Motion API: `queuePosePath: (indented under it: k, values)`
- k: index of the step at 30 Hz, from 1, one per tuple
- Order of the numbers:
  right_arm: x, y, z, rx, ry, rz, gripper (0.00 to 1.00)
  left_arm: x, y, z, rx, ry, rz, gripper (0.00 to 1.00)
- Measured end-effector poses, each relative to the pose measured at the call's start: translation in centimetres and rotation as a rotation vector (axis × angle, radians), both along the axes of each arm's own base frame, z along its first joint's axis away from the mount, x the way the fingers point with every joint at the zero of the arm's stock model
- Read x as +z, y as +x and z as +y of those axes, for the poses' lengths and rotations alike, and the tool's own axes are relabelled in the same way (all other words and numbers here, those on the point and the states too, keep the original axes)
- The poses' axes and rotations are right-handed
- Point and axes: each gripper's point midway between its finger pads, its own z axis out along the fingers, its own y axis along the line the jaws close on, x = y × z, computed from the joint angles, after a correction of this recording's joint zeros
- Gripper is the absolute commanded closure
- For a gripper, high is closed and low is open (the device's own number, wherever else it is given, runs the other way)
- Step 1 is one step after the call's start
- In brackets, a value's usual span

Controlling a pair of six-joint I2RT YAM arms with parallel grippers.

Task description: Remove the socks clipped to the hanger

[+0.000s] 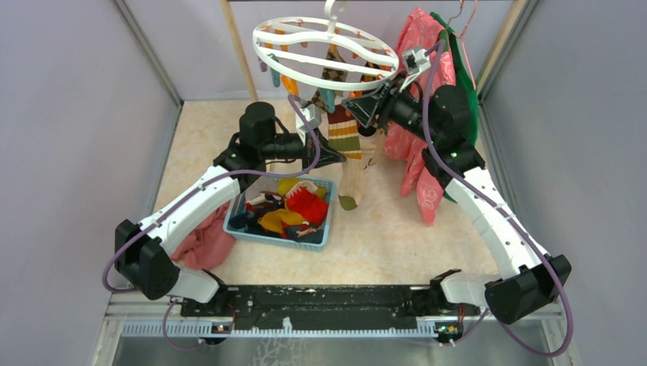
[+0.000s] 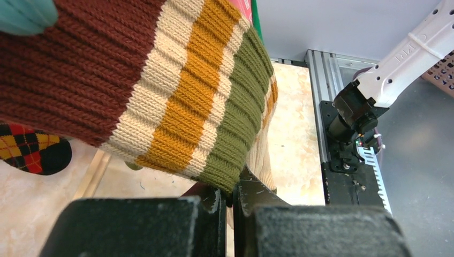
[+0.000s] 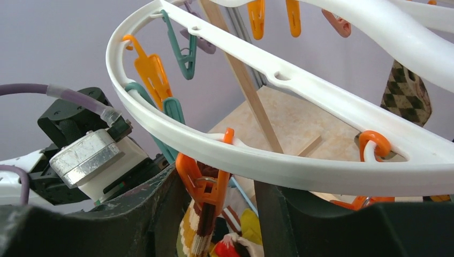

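Note:
The white ring hanger [image 1: 328,49] hangs at the back centre, with orange and teal clips under it. A brown, cream, mustard and green striped sock [image 1: 345,133] hangs from an orange clip [image 3: 211,182]. My left gripper [image 1: 340,157] is shut on the sock's green edge [image 2: 235,155], its jaws pinched together [image 2: 231,195]. My right gripper [image 1: 355,107] is open, with its fingers on either side of that orange clip [image 3: 219,203], just under the ring [image 3: 267,155]. An argyle sock [image 3: 407,93] still hangs from the ring. Another argyle sock [image 2: 32,152] shows in the left wrist view.
A blue basket [image 1: 278,238] with several loose socks stands below the hanger. Large pink and green garments [image 1: 420,46] hang at the back right, behind my right arm. A pinkish-red cloth heap [image 1: 204,244] lies by my left arm. A wooden post [image 1: 238,46] stands behind the hanger.

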Motion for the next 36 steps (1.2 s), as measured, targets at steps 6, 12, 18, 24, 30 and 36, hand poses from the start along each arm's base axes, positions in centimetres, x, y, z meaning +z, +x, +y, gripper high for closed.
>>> queuePosePath:
  k: [6,12,18,24,30,36]
  values:
    - [0.0,0.2,0.2,0.009,0.015,0.017,0.71,0.0,0.1,0.0,0.002,0.002,-0.01,1.0]
    - [0.0,0.3,0.1,0.005,0.018,0.023,0.85,-0.3,0.2,0.1,0.011,0.013,-0.019,1.0]
    - [0.0,0.5,-0.1,-0.003,0.015,0.024,0.93,-0.3,0.5,0.3,0.027,0.022,-0.037,1.0]
    - [-0.1,0.6,-0.3,-0.009,0.009,0.021,0.94,-0.7,0.4,0.8,0.042,0.042,-0.066,1.0]
    - [-0.1,1.0,-0.8,-0.029,0.005,0.014,0.94,-1.8,0.0,1.6,0.05,0.092,-0.086,1.0]
    - [0.1,0.9,-1.0,-0.032,0.005,0.0,0.92,-3.0,-0.5,2.6,0.052,0.159,-0.097,1.0]
